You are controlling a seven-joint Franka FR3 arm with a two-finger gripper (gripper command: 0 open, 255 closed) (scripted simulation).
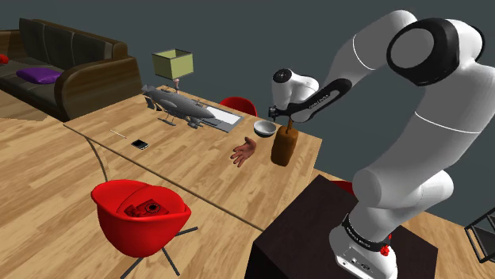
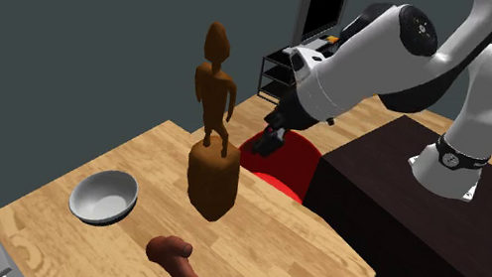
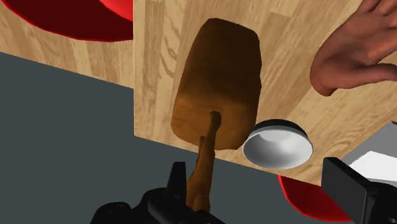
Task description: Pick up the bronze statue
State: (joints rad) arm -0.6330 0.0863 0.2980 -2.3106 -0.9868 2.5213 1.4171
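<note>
On the table (image 1: 182, 154), near the edge closest to the stand (image 1: 317, 230), the statue (image 1: 284, 144) rests upright on its block base. The gripper (image 1: 287, 119) hangs right beside it.

In the wrist view the gripper (image 3: 254, 175) is spread wide. The statue (image 3: 219, 76) rises towards the camera with its thin figure close beside one finger, well apart from the other finger (image 3: 347, 184), and not clasped.

The bowl (image 3: 278, 145) sits just beside the base, its smooth pale inside showing in full. This view also puts the base close to the table's edge, with grey background beyond, and shows the model hand (image 3: 356, 57) lying on the wood past the bowl.

The second exterior view gives the whole statue (image 2: 213, 178): head, arms and legs on the block, brown all over. The gripper (image 2: 269, 138) shows behind it, about level with the legs. The bowl (image 2: 104, 197) and model hand (image 2: 178, 256) lie nearer the camera.

The shoulder view takes in the bowl (image 1: 265, 127) and model hand (image 1: 244, 151) by the statue. It also shows a plane (image 1: 181, 107), lamp (image 1: 173, 63) and phone (image 1: 140, 144) farther along the table. A red chair (image 1: 159, 234) on the floor holds a small red-and-black object (image 1: 145, 209) in its seat. A sofa (image 1: 79, 79) carries a purple cushion (image 1: 38, 74).
</note>
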